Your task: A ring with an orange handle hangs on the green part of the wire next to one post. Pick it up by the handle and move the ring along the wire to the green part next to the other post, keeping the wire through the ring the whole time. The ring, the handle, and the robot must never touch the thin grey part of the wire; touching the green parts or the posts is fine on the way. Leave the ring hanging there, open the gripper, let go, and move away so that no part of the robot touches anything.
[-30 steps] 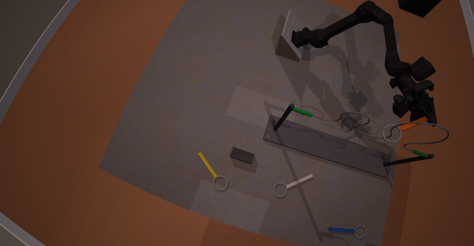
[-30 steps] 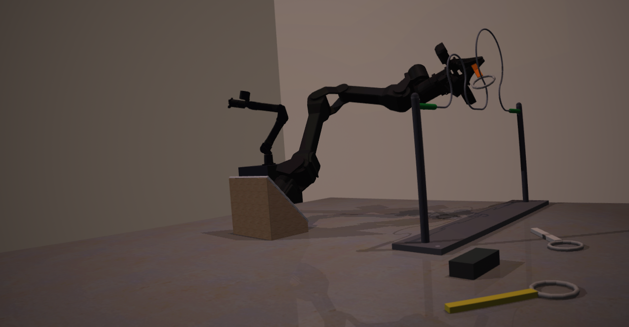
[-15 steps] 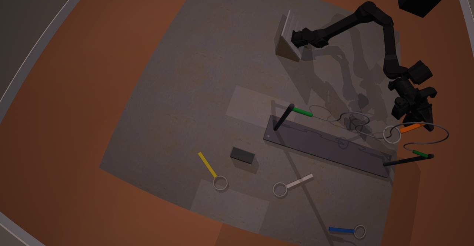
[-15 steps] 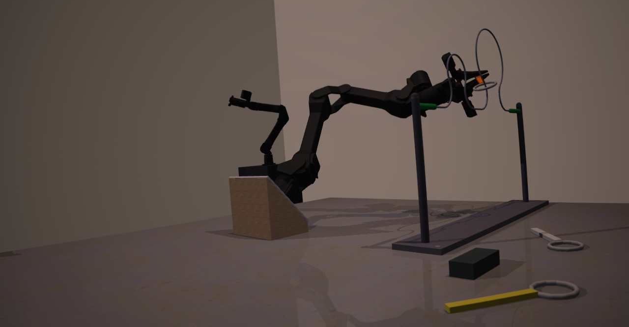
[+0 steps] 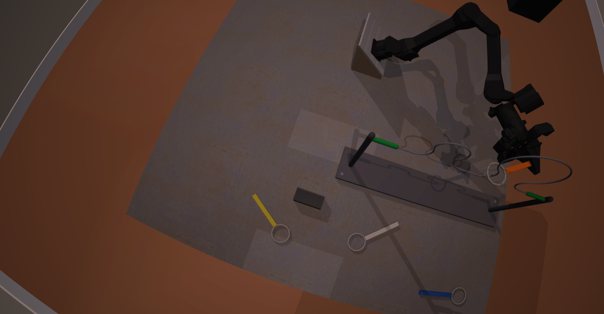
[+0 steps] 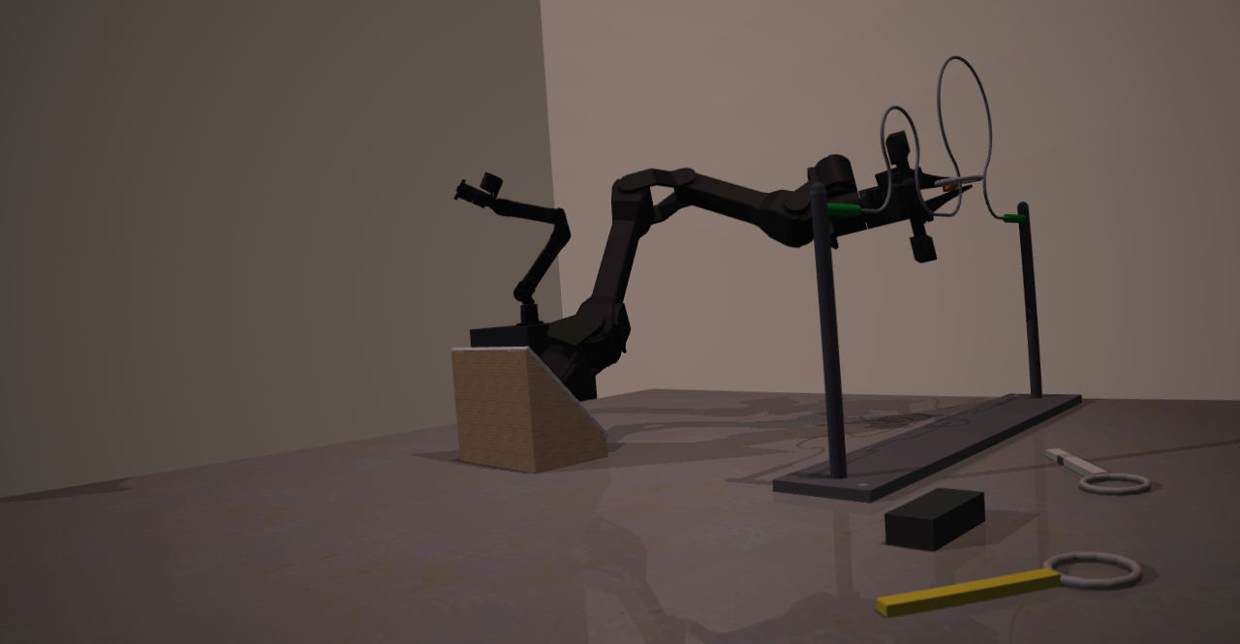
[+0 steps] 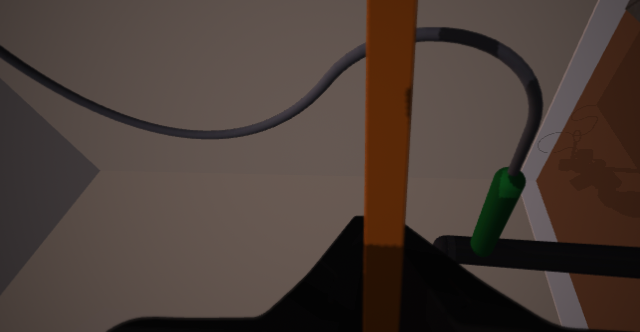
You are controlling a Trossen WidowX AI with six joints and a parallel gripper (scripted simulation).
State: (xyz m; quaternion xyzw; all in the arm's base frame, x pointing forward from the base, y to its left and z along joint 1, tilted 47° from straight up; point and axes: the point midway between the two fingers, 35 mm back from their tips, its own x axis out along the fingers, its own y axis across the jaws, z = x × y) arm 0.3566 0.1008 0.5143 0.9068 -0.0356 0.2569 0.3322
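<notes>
My gripper (image 5: pixel 532 166) (image 6: pixel 957 187) (image 7: pixel 373 228) is shut on the orange handle (image 5: pixel 517 167) (image 7: pixel 390 122). The ring (image 5: pixel 487 172) lies nearly level in the exterior view, around the near rising side of the tall loop of grey wire (image 5: pixel 571 170) (image 6: pixel 955 56) (image 7: pixel 210 134). Whether they touch, I cannot tell. One green part (image 5: pixel 385 143) (image 6: pixel 843 209) is by the near post (image 5: pixel 362 149) (image 6: pixel 827 328). The other green part (image 5: pixel 535 196) (image 6: pixel 1013 218) (image 7: pixel 497 212) is by the far post (image 5: pixel 519 203) (image 6: pixel 1030 302) (image 7: pixel 560 257). The ring is out of the wrist view.
The posts stand on a dark base (image 5: pixel 414 191) (image 6: pixel 953 444). A black block (image 5: pixel 308 198) (image 6: pixel 934 519), a yellow-handled ring (image 5: pixel 264 210) (image 6: pixel 967 592), a white-handled ring (image 5: pixel 382 230) (image 6: pixel 1074 462) and a blue-handled ring (image 5: pixel 434 293) lie on the table.
</notes>
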